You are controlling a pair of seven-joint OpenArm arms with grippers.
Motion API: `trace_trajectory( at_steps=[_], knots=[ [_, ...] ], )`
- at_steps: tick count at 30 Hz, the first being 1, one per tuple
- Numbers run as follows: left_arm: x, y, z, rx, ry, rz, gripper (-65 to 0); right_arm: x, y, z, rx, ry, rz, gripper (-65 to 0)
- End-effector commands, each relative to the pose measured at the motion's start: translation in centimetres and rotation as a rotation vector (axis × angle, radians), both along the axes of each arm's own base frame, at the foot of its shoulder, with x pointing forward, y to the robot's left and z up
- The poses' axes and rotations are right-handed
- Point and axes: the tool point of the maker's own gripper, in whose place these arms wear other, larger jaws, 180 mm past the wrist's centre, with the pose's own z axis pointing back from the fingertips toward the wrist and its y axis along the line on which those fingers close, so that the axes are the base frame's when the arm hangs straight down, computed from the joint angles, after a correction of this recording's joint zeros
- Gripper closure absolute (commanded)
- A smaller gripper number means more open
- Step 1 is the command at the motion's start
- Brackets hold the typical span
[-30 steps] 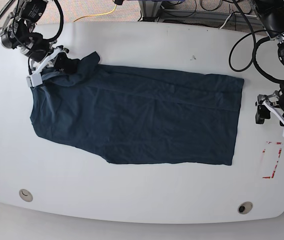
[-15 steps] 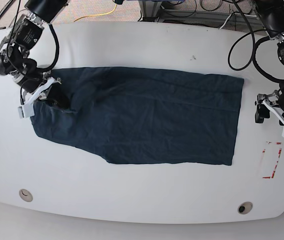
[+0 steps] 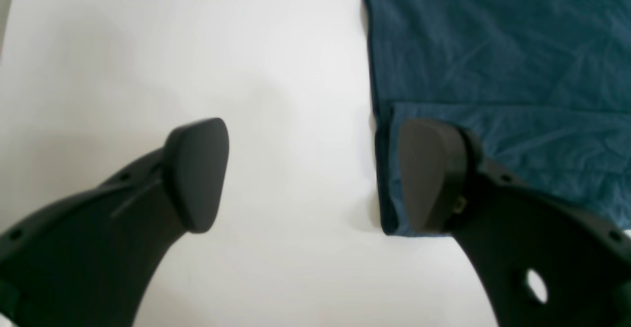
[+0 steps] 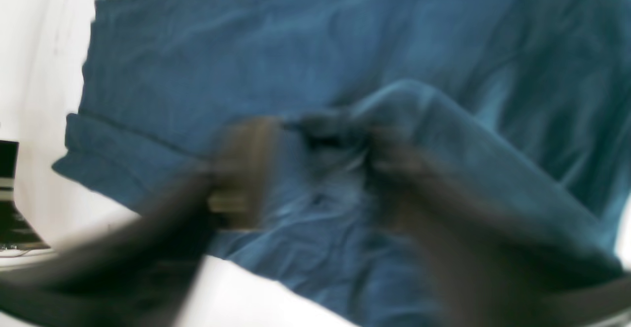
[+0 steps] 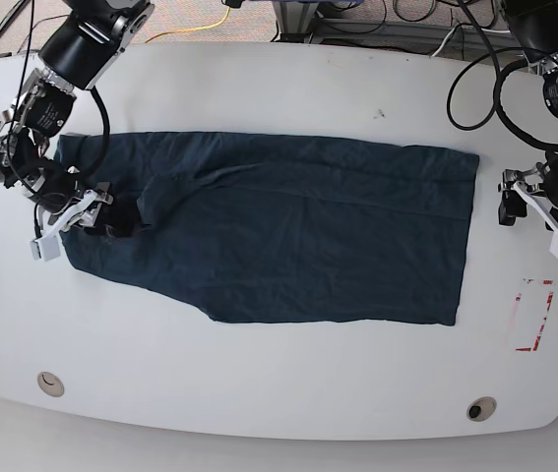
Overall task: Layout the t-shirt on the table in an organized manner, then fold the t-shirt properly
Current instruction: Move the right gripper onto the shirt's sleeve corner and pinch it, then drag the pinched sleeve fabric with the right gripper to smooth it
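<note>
Navy t-shirt: one (wrinkly) | white table: one | grommets: two

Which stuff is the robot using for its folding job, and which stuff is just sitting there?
For the job:
shirt
table
right tool
left tool

Just there:
red marks
two table holes
cables

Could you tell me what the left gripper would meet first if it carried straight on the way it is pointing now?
Probably the bare white table: the open left gripper points down at it, its right finger over the dark navy-teal t-shirt edge; depth is unclear.
</note>
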Motion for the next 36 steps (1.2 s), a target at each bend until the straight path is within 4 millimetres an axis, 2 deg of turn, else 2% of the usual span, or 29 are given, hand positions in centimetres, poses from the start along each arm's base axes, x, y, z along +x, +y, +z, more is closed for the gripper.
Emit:
trace_trajectory(
  at_steps=[1, 5, 9, 16, 23, 27, 31, 36],
  knots=[
    [1.0, 0.4, 1.9, 0.018, -0.060, -0.003, -51.1, 1.1, -0.9, 2.1, -0.018, -0.068, -0.002, -64.8],
    [0.9, 0.4, 1.8, 0.016, -0.059, -0.003, -51.1, 1.5, -0.8, 2.6, -0.065, -0.058, 0.046, -65.0],
    [0.9, 0.4, 1.8, 0.017, -0.060, -0.003, -51.1, 1.1, -1.5, 3.1, -0.133, -0.050, 0.078, -65.0],
    [1.1, 0.2, 2.5, 0.027, -0.082, -0.011, -51.1, -2.3, -2.9, 1.8, -0.232, 0.017, 0.102, -65.0],
    [1.2, 0.0, 2.8, 0.031, -0.092, -0.015, -51.1, -5.0, -2.6, -0.6, -0.225, 0.095, 0.115, -65.0],
    [1.2, 0.0, 2.8, 0.030, -0.092, -0.015, -51.1, -5.9, -0.9, -2.0, -0.180, 0.120, 0.130, -65.0],
    [1.2, -0.1, 2.7, 0.028, -0.090, -0.016, -51.1, -6.1, 0.3, -2.6, -0.146, 0.124, 0.132, -65.0],
    [1.2, -0.1, 2.7, 0.027, -0.089, -0.016, -51.1, -6.1, 3.2, -3.4, -0.086, 0.128, 0.166, -65.0]
  ],
)
